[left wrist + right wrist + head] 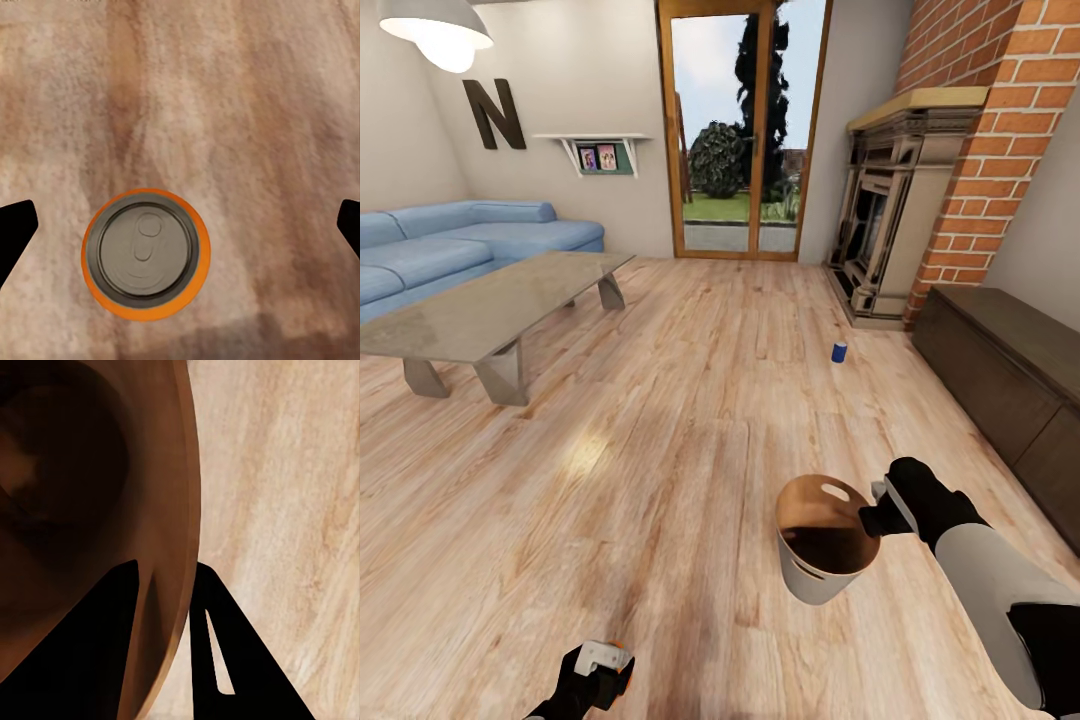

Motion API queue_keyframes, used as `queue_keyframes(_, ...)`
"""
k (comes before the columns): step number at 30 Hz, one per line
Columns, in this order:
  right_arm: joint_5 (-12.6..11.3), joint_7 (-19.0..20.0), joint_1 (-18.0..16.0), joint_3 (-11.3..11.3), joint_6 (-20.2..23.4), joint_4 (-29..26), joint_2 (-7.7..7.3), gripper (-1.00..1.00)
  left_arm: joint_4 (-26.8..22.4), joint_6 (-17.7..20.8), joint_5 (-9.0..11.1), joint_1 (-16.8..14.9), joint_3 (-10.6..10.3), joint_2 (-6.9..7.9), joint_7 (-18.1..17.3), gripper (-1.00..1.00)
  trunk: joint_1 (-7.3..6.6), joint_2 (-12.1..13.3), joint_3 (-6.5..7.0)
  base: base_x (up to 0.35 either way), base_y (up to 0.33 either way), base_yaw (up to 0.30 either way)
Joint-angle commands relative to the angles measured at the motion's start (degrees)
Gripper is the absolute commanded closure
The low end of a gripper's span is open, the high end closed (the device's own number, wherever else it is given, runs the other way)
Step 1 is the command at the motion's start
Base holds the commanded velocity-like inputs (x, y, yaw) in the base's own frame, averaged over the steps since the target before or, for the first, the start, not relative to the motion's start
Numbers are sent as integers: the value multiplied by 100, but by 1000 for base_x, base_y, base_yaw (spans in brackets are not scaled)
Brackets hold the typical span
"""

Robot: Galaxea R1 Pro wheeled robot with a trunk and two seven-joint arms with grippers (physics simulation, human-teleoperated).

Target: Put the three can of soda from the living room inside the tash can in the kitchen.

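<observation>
Directly below the left gripper [180,225] an orange soda can [145,253] stood upright on the wood floor [690,420], between wide-spread fingers. Right gripper [169,645] pinched the trash can [822,540] rim; a blue can [840,351] stood far off.

From my head camera I look forward and down across the living room's wood floor [690,400], the glass door [745,130] straight ahead, the blue sofa [450,245] far to my left, the brick fireplace [920,190] to my right. My left wrist camera points straight down, close over an orange soda can [145,253] standing on the floor, its silver top facing the lens. My right wrist camera sits right against the rim of the trash can [180,510], peering into its brown inside with floor beside it. The head view shares that trash can [822,545] low and to my right.
</observation>
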Motion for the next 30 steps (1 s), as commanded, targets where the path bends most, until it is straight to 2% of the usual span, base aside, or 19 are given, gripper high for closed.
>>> queue_keyframes(1, -90, 14, -2, -7, 7, -1, -1, 100, 2, 0, 0, 0, 0, 0, 0, -100, -1, 0, 1, 0, 0, 0)
queue_keyframes(11, -89, 14, -2, -7, 7, -1, -5, 100, 3, -7, 12, 0, 8, 2, -8, -100, 25, -14, -221, 0, 0, 0)
queue_keyframes(30, -81, 14, 6, -1, 7, -1, -5, 100, -2, -12, 15, 0, 2, 1, 8, -100, 25, -14, -221, 32, 34, 0)
